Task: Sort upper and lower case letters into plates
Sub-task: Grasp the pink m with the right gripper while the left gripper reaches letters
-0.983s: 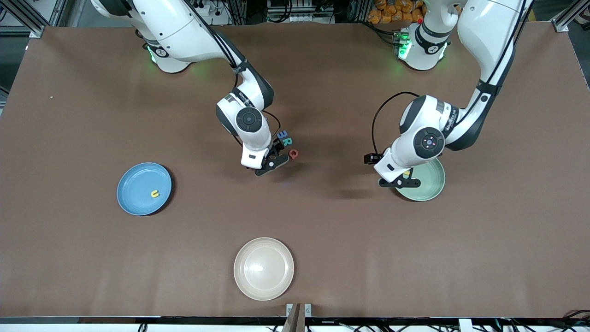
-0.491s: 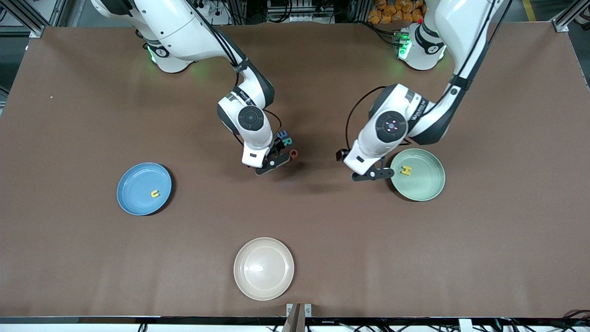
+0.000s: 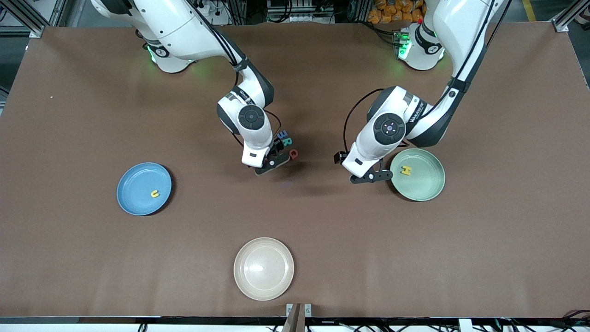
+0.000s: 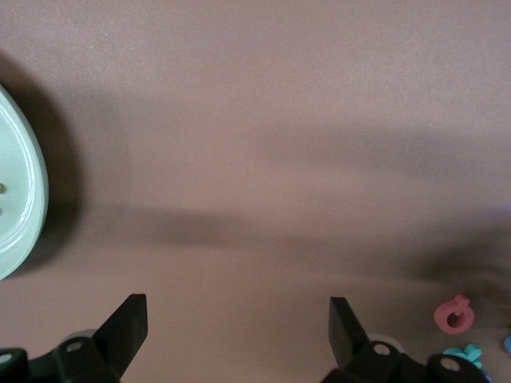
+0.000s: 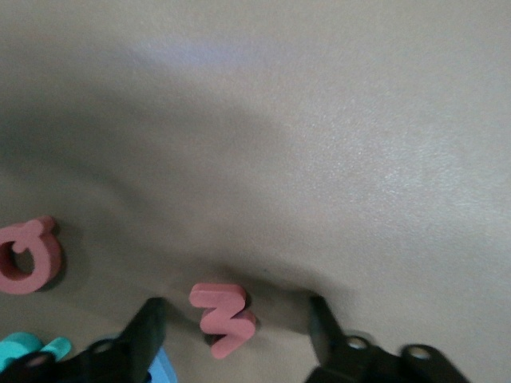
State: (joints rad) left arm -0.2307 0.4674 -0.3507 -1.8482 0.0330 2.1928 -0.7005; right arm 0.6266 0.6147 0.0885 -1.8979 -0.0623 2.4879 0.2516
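Note:
My right gripper [image 3: 272, 163] is low over the letter cluster at mid-table, open, with its fingers [image 5: 148, 327] on either side of a red zigzag letter [image 5: 223, 319] and a gap on each side. Beside it lie a red ringed letter [image 5: 28, 257], a teal letter [image 5: 24, 347] and a blue one [image 3: 282, 135]. The blue plate [image 3: 133, 198] holds a yellow letter [image 3: 155, 193]. On the mint plate [image 3: 426, 189] lies a yellow H [image 3: 405, 170]. My left gripper [image 3: 371, 176] hangs open and holds nothing over bare table next to the mint plate [image 4: 20, 207].
A cream-white plate [image 3: 263, 268] sits near the front edge of the brown table [image 3: 92, 258], nearer the front camera than the letters. The two arms' hands are close together around mid-table.
The left arm has swung off the mint plate toward mid-table, uncovering the yellow H. The right gripper has stayed low at the letter cluster.

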